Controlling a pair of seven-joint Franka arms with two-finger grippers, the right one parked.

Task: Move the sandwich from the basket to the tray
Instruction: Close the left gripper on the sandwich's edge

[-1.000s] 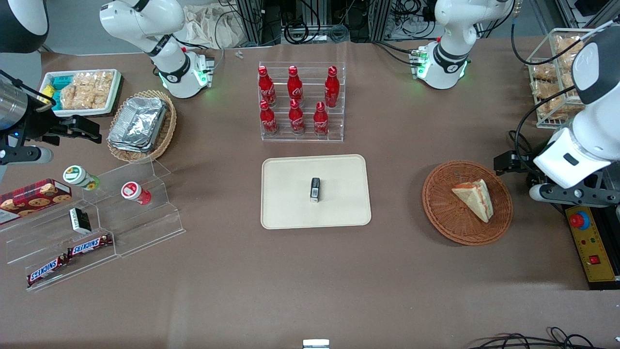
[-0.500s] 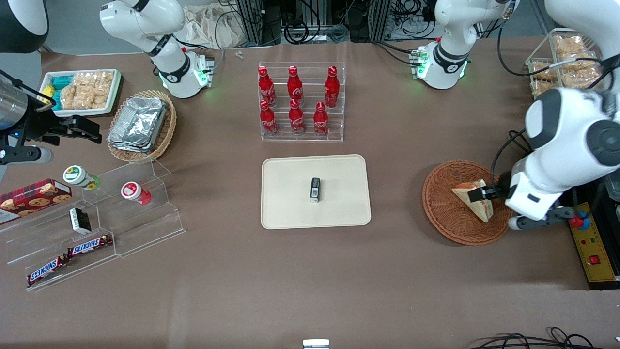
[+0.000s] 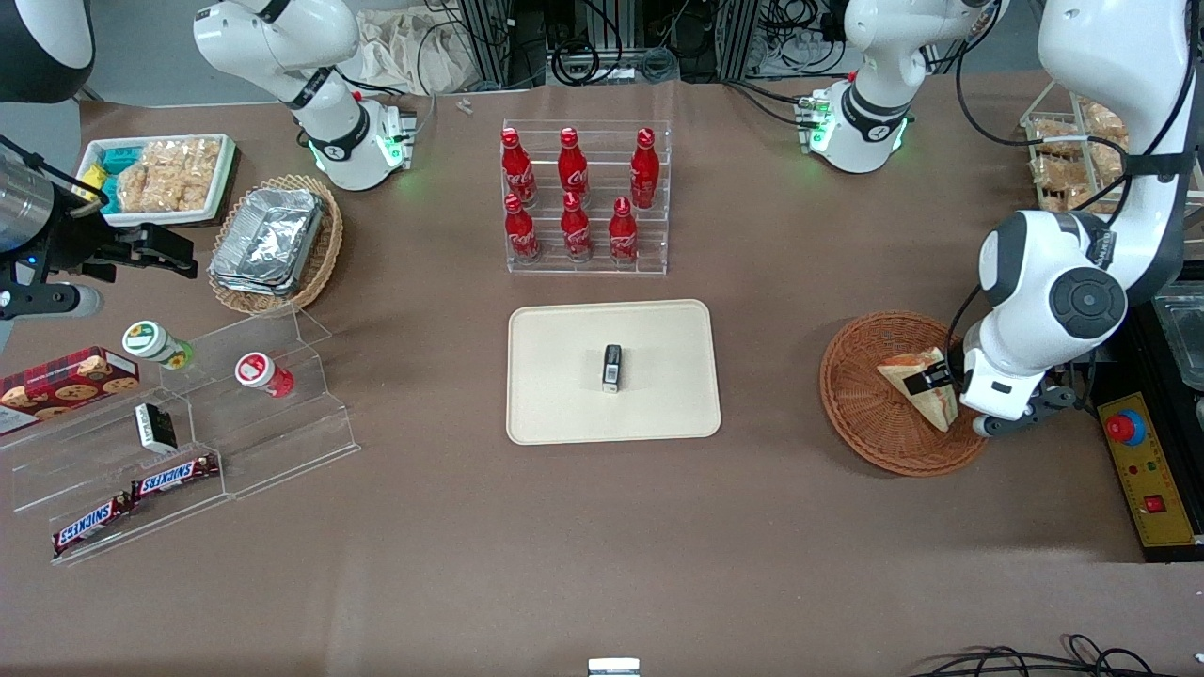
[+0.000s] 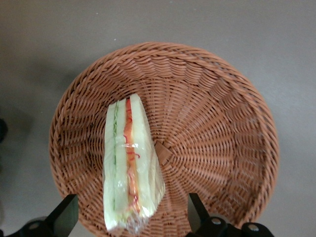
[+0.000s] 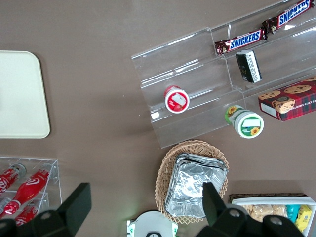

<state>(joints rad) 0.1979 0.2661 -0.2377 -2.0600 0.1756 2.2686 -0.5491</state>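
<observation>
My arm has come in closer over the sandwich point(image 4: 131, 163) since a moment ago. The sandwich lies in the basket point(image 4: 212, 123), not lifted. My gripper point(image 4: 132, 217) hangs just above it, fingers point(image 4: 66, 215) spread wide, one on each side. The tray point(image 3: 564, 414) sits well apart, with a small dark box point(image 3: 611, 368) on it.

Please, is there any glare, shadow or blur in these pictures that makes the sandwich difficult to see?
Left wrist view: the triangular pale-bread sandwich is sharp, small glints on its clear wrap, in the round reddish-brown wicker basket; the open gripper straddles it. Front view: even light, soft shadow beside the basket; the white arm covers the sandwich's edge.
</observation>
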